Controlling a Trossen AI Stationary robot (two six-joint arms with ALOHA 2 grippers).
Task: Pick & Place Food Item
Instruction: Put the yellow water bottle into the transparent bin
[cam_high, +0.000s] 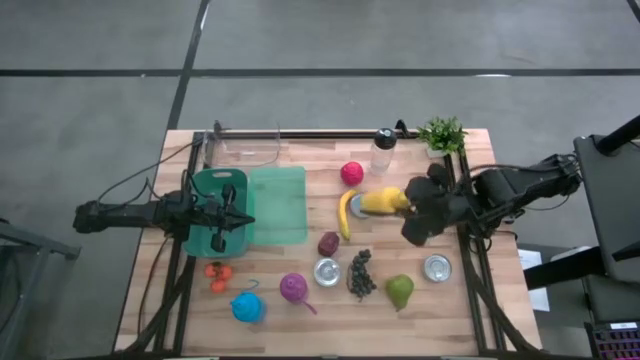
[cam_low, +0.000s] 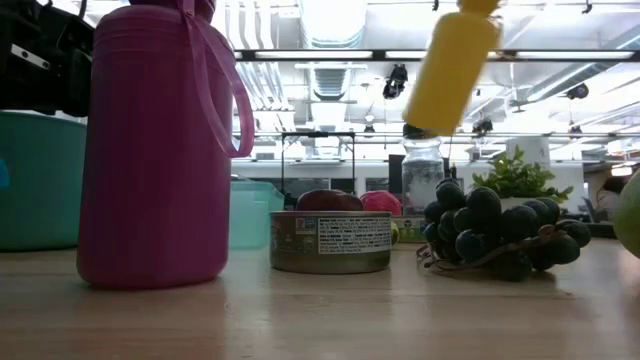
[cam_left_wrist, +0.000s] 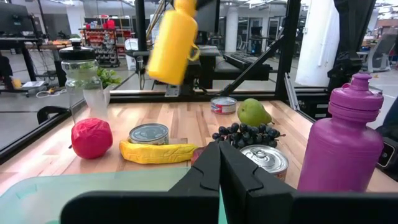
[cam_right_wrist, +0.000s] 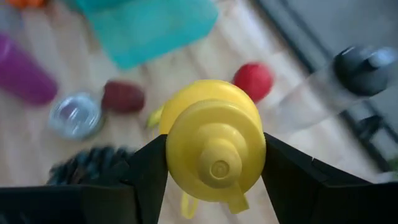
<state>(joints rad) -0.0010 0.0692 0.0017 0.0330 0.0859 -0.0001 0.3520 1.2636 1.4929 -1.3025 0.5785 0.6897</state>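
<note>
**Yellow bottle lifted clear of the table, not yet set down**

Seen from above, a wooden table holds scattered items. The right gripper (cam_high: 405, 203) is clamped on a yellow bottle (cam_high: 383, 201), one dark finger on each side just below its cap. In the low view the yellow bottle hangs tilted in the air, well above the tabletop, so the picking looks done and the placing remains. Where it is meant to go cannot be told. A teal lunch box (cam_high: 216, 205) and its flat teal lid (cam_high: 278, 204) lie open on the table's left side and may be the target.

The left gripper (cam_high: 240, 217) rests over the teal lunch box with its fingers pressed together, holding nothing.

The yellow bottle is smooth, glossy plastic, cylindrical, with a rounded screw cap and a small carry loop. Under it, on the table, lies a curved matte banana (cam_high: 345, 214) beside a small tin can (cam_left_wrist: 148, 133). Nearby sit a wrinkled red ball (cam_high: 351, 173), a clear bottle with a black lid (cam_high: 382, 149), a dark bumpy bunch of grapes (cam_high: 361, 273), a green pear (cam_high: 400, 291), two more shiny ribbed tin cans (cam_high: 327, 271) and a tall magenta bottle (cam_left_wrist: 344, 146) with a loop handle.
</note>
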